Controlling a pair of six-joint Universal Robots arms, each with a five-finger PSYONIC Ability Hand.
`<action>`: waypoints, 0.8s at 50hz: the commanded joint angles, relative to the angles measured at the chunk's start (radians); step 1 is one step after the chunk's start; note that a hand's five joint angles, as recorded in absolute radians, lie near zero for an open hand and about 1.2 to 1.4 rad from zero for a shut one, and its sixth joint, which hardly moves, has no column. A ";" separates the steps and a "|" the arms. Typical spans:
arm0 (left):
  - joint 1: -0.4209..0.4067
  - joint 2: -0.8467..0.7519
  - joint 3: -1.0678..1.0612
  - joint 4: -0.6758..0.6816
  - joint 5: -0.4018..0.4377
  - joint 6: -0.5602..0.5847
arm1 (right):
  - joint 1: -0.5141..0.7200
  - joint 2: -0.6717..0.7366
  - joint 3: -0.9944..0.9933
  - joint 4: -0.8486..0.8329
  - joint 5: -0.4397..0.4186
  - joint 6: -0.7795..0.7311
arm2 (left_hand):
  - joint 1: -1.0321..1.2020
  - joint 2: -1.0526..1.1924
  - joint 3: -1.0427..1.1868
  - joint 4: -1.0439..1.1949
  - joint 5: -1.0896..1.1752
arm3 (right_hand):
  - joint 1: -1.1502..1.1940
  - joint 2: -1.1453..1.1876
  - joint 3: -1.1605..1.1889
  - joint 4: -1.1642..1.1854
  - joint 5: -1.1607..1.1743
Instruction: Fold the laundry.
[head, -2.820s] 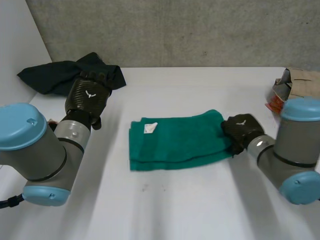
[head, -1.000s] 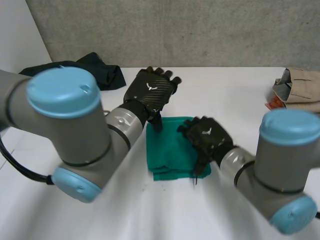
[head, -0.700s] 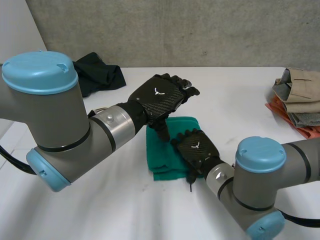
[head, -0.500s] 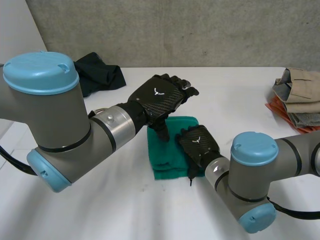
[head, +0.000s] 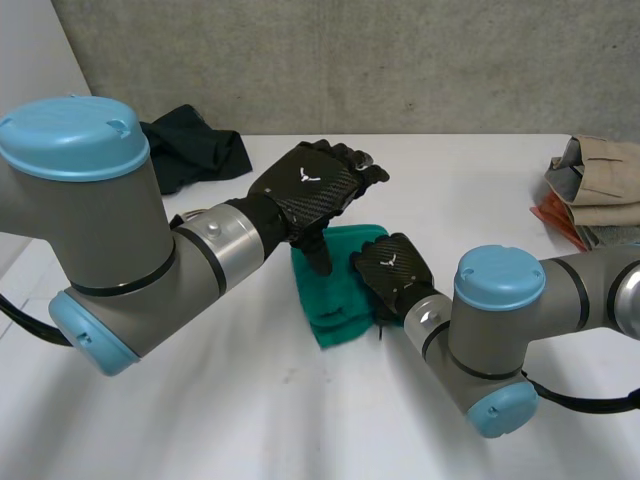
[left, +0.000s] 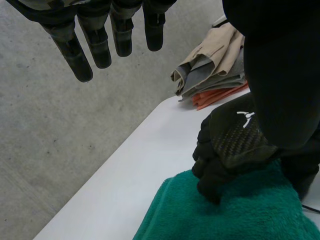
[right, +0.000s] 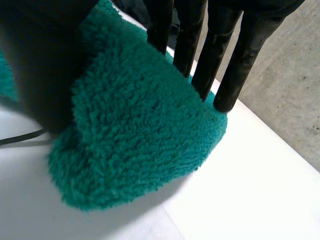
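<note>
One folded green towel (head: 327, 305) on the white table (head: 480, 180), partly hidden under both hands.
Right hand (head: 392, 275) pinches its edge between thumb and straight fingers (right: 235, 75); left hand (head: 310, 190) hovers above, fingers (left: 95, 45) relaxed, grasping nothing.

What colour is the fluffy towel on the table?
The towel is teal green, clearest in the right wrist view.

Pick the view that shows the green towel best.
The head view, for its outline and place: the folded green towel lies on the white table with the left hand above it and the right hand on it. The left wrist view shows one end under the right hand; the right wrist view shows a thick folded corner.
</note>
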 joint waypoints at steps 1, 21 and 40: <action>0.009 0.000 0.000 0.000 0.000 0.000 | -0.001 0.033 -0.046 -0.002 -0.034 -0.001 | 0.007 -0.008 -0.014 -0.005 -0.021 | 0.761 0.653 0.668 0.667 0.688; 0.132 0.092 -0.004 0.001 -0.092 -0.075 | -0.285 -0.017 -0.503 -0.006 -0.111 0.005 | 0.010 -0.005 -0.011 -0.002 -0.018 | 0.762 0.654 0.669 0.669 0.689; 0.111 0.089 -0.015 0.003 -0.094 -0.080 | -0.802 0.068 -0.663 -0.049 -0.448 0.229 | 0.010 -0.005 -0.011 -0.002 -0.018 | 0.762 0.654 0.669 0.669 0.689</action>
